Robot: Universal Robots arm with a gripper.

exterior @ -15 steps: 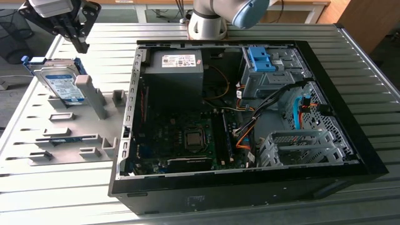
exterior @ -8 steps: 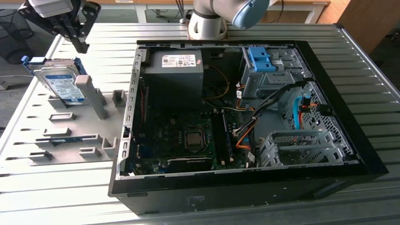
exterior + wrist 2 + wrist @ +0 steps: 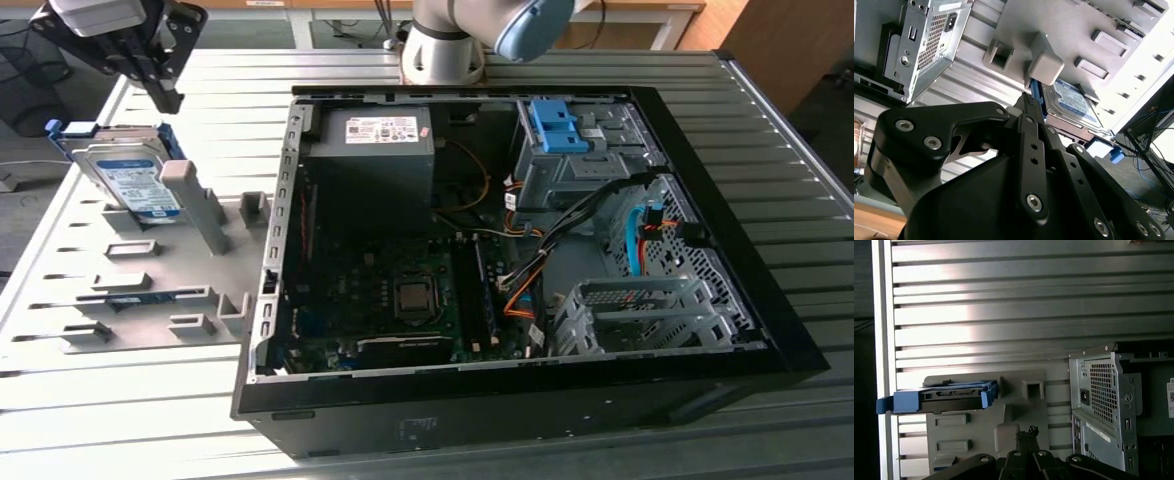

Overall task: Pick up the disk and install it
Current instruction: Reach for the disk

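We see the end effector (image 3: 166, 98) hanging near the top of the disk (image 3: 131, 180), not touching it, its fingers pressed together and pinching nothing. The disk (blue bracket around its edge) stands tilted in a grey rack (image 3: 147, 275) on the worktop (image 3: 787, 170), to the exterior view's left of the open computer case (image 3: 534, 410).

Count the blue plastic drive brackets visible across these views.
2. One edges the disk standing in the grey rack at the exterior view's left; one bare bracket sits inside the computer case. Others may be hidden.
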